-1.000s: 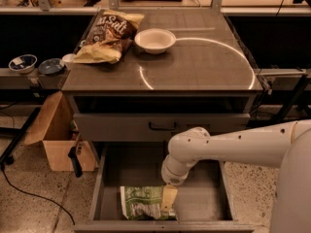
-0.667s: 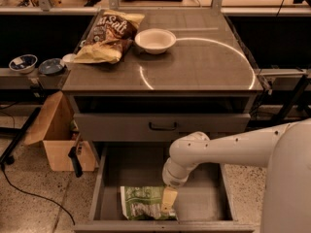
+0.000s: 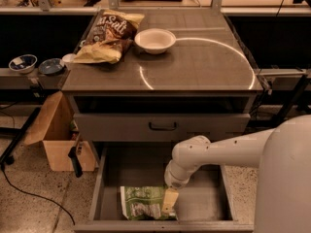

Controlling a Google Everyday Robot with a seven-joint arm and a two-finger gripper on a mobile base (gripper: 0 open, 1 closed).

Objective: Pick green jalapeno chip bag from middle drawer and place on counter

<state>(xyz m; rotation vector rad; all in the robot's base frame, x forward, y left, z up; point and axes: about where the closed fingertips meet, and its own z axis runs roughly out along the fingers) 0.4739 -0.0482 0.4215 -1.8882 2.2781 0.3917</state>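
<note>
bag: green jalapeno chip bag (image 3: 143,204) lies flat on the drawer floor, near-left part, close to the front wall. Not lifted.
drawer: middle drawer (image 3: 206,205) is pulled out toward the near side, so the bag is open to a reach from above. Floor right of the bag is bare metal.
claw: claw (image 3: 169,202) points down at the bag's right edge, over it or touching it; contact can't be told. Probably put there because a flat crinkly bag offers only an edge to pinch.
claw state: cannot tell whether released or clenched.
arm: white arm (image 3: 218,149) comes in from the right, wrist bent down into the drawer, passing below the drawer front above.
upper drawer: grey drawer front (image 3: 121,127) with black handle is closed, just far of the open tray. The lift likely has to come out toward the near side before rising.
surface: surface (image 3: 194,67) sits on top, far of the drawer; it is the drop target.
on surface: Salt bag (image 3: 109,35) at far left, white bowl (image 3: 155,40) just right of it. The right half shows only the pale arc, a likely drop spot.
step: judged reach/grasp; placing not yet done.
floor: cardboard box (image 3: 56,142) left of the cabinet, out of the way.
</note>
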